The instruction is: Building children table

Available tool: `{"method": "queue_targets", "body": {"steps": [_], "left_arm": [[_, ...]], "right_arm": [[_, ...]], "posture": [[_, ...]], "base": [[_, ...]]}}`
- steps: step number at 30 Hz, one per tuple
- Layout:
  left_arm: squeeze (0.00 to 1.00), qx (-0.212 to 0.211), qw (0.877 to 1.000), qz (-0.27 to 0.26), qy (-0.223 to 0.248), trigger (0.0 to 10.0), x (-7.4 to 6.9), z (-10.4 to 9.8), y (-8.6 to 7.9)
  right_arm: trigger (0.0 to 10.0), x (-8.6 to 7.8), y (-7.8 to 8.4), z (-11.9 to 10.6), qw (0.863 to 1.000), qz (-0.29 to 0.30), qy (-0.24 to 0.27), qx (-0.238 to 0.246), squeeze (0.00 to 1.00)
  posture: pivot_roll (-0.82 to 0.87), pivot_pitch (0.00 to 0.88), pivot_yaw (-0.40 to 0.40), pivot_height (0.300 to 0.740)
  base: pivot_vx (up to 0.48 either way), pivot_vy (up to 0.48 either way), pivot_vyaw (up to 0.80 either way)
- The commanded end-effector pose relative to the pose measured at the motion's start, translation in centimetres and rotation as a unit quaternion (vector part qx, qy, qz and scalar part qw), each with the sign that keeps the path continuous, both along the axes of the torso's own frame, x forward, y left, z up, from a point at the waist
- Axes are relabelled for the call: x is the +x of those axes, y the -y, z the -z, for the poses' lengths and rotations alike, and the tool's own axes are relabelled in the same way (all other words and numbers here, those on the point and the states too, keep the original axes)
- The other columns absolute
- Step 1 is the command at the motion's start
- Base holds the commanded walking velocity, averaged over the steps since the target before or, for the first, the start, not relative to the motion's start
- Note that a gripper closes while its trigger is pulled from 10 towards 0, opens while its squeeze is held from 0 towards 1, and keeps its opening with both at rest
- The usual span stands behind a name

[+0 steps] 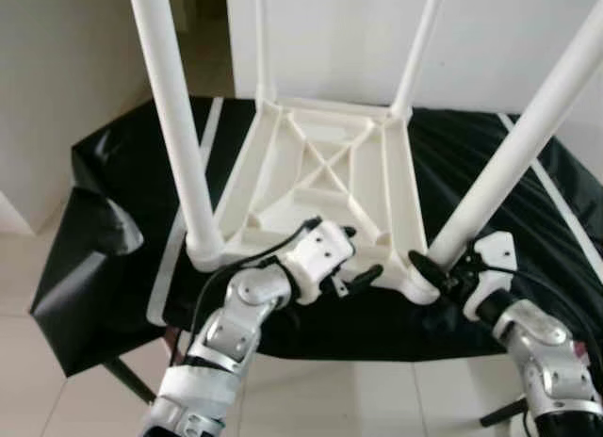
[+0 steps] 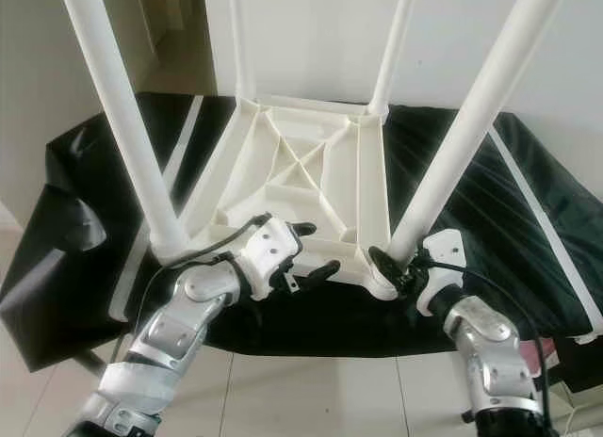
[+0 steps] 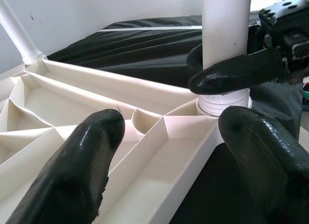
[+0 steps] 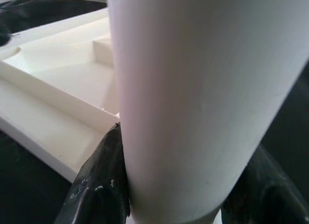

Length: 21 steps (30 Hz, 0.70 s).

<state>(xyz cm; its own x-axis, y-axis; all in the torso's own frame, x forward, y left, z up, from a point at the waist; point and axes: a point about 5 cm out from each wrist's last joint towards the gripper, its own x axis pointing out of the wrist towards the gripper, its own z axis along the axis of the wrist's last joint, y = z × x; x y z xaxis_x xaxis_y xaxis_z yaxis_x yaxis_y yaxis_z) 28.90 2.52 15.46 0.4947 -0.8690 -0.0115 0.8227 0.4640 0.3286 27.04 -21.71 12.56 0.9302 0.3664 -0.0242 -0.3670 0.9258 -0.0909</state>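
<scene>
Nearest: right gripper (image 1: pixel 435 271) has its fingers (image 4: pixel 99 185) pinched around the base of the near-right leg (image 1: pixel 513 150), just above the threaded collar where the leg enters its corner socket; judged purpose is to seat or twist this leg home. Left gripper (image 1: pixel 355 260) sits at the near edge of the children's table (image 1: pixel 325 178), fingers (image 3: pixel 72 161) spread and holding nothing, one over the ribbed underside and one off the near rim; judged purpose is to steady the frame while the right works. The table lies upside down, ribs and cross-bracing facing up, so the leg sockets are open to reach from above. It rests on a black sheet (image 1: pixel 113 220) draped over a support, probably to protect the top face. Near-left leg (image 1: pixel 174 117) stands in its corner, untouched, well left of the left gripper. Farther back, two far legs (image 1: pixel 416 51) rise from the far corners toward the white wall. All four legs appear fitted.
</scene>
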Motion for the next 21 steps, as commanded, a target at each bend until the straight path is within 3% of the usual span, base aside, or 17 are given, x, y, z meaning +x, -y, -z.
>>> {"method": "queue_targets", "body": {"steps": [1,2,5,6,9,13,16,17,20,21], "left_arm": [[0.00,-0.018,0.999,-0.047,0.016,10.0,0.4,-0.5,0.0],[0.00,-0.018,0.999,-0.047,0.016,10.0,0.4,-0.5,0.0],[0.00,-0.019,0.999,-0.046,0.015,10.0,0.4,-0.4,0.1],[0.00,-0.019,0.999,-0.046,0.015,10.0,0.4,-0.4,0.1],[0.00,-0.020,0.999,-0.045,0.014,10.0,0.3,-0.4,0.1],[0.00,-0.021,0.999,-0.045,0.014,10.0,0.3,-0.4,0.1],[0.00,-0.022,0.999,-0.046,0.014,10.0,0.2,-0.4,0.1],[0.00,-0.022,0.999,-0.046,0.014,10.0,0.2,-0.4,0.1],[0.00,-0.023,0.999,-0.047,0.014,10.0,0.2,-0.4,0.3],[0.00,-0.025,0.998,-0.048,0.014,10.0,0.2,-0.5,0.3]], "right_arm": [[10.0,-0.3,-0.3,1.2,0.999,0.028,-0.027,-0.010,0.00],[10.0,-0.3,-0.3,1.2,0.999,0.028,-0.027,-0.010,0.00],[10.0,0.0,-0.2,2.0,0.990,0.133,-0.046,-0.012,0.00],[10.0,0.0,-0.2,2.0,0.990,0.133,-0.046,-0.012,0.00],[10.0,0.0,-0.8,2.6,0.974,0.214,-0.066,0.012,0.00],[10.0,-0.1,-1.4,2.8,0.966,0.245,-0.075,0.024,0.00],[10.0,-0.4,-2.3,3.3,0.945,0.311,-0.087,0.046,0.00],[10.0,-0.4,-2.3,3.3,0.945,0.311,-0.087,0.046,0.00],[10.0,-0.5,-3.9,3.8,0.912,0.391,-0.101,0.073,0.00],[10.0,-0.3,-4.6,3.9,0.908,0.395,-0.107,0.086,0.00]], "posture": [[-0.04,0.000,-0.038,0.740],[-0.04,0.000,-0.038,0.740],[-0.04,0.000,-0.034,0.740],[-0.04,0.000,-0.034,0.740],[-0.04,0.000,-0.034,0.740],[-0.04,0.000,-0.036,0.740],[-0.04,0.003,-0.039,0.740],[-0.04,0.003,-0.039,0.740],[-0.03,0.005,-0.040,0.740],[-0.03,0.005,-0.040,0.740]], "base": [[0.000,0.000,0.00],[0.000,0.000,0.00],[0.000,0.000,0.00],[0.000,0.000,0.00],[0.000,0.000,0.00],[0.000,0.000,0.00],[0.000,0.000,0.00],[0.000,0.000,0.00],[0.000,0.000,0.00],[0.000,0.000,0.00]]}}
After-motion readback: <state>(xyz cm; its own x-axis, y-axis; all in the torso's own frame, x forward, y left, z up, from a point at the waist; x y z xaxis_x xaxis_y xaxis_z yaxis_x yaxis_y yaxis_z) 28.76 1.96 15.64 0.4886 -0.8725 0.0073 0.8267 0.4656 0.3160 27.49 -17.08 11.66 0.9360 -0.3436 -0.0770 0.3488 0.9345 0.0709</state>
